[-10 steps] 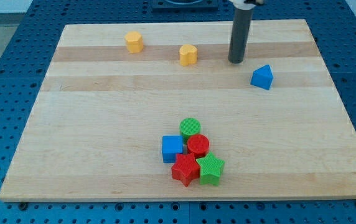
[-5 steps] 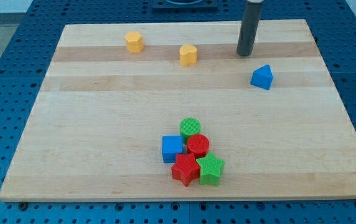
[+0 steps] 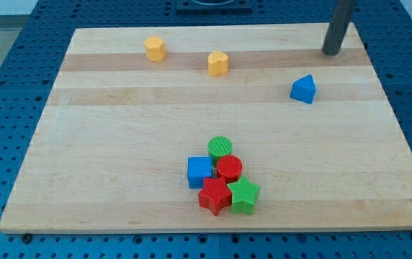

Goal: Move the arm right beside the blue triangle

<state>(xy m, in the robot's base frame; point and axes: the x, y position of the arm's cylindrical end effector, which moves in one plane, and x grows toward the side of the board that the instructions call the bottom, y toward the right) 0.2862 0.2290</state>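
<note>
The blue triangle point(image 3: 303, 89) lies on the wooden board point(image 3: 119, 137) at the view's right, upper half. My tip point(image 3: 331, 52) rests on the board near its top right corner, above and to the right of the blue triangle, a short gap away and not touching it.
Two yellow blocks point(image 3: 155, 48) point(image 3: 218, 62) sit on the board's upper part, one at the left and one near the middle. A tight cluster lies low in the middle: a green cylinder point(image 3: 220, 147), a blue cube point(image 3: 199, 172), a red cylinder point(image 3: 229, 168), a red star point(image 3: 214, 196) and a green star point(image 3: 244, 195).
My tip has slid to the view's right and slightly up, from left of and above the blue triangle to above and right of it. No block has moved.
</note>
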